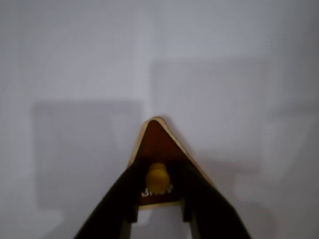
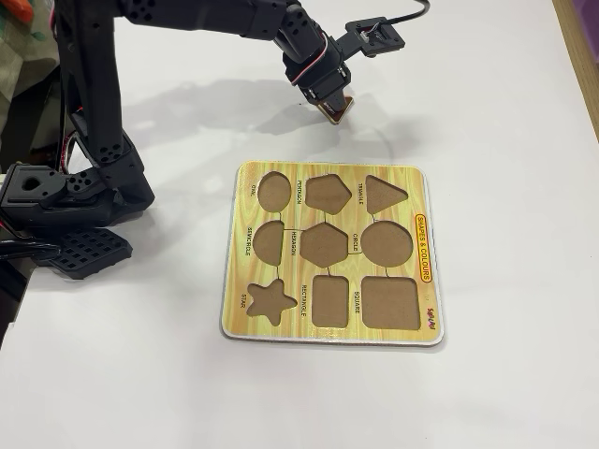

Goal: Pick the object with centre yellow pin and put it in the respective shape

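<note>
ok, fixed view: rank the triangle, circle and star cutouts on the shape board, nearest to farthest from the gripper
The gripper is down at the table beyond the board's far edge, its fingers shut on the triangle piece.
1. Triangle cutout: far row, right end, nearest.
2. Circle cutout: middle row, right end.
3. Star cutout: near row, left end, farthest.

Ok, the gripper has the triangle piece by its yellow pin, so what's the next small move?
Probably carry it toward the board, over the triangle cutout in the corner of the board's far row. The gripper is closed on the yellow pin of the triangle piece, and the fixed view shows it resting on bare table beyond the board, whose cutouts are all empty.
</note>
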`<state>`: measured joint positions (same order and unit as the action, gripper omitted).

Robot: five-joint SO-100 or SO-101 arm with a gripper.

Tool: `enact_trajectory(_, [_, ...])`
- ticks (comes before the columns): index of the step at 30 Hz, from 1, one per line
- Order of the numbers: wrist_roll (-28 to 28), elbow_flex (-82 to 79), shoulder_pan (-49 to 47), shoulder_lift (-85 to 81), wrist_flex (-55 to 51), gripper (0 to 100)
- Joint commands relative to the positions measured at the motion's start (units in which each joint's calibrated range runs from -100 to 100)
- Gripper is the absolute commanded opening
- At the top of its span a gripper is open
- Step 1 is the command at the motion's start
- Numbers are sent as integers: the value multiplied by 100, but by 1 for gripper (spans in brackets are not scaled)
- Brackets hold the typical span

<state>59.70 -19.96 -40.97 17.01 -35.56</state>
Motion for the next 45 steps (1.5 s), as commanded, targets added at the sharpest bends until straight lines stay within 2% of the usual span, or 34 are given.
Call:
enact_trajectory(1, [8,-54,-4,-228,-74,7])
enact_trajectory(29, [-49,-18,123,-295,-39,4])
enact_trajectory(34, [-65,18,562,-329,-74,4])
enact_trajectory(38, [-358,36,992,-454,-48,4])
enact_trajectory(45, [-347,27,1714,-747,-74,4])
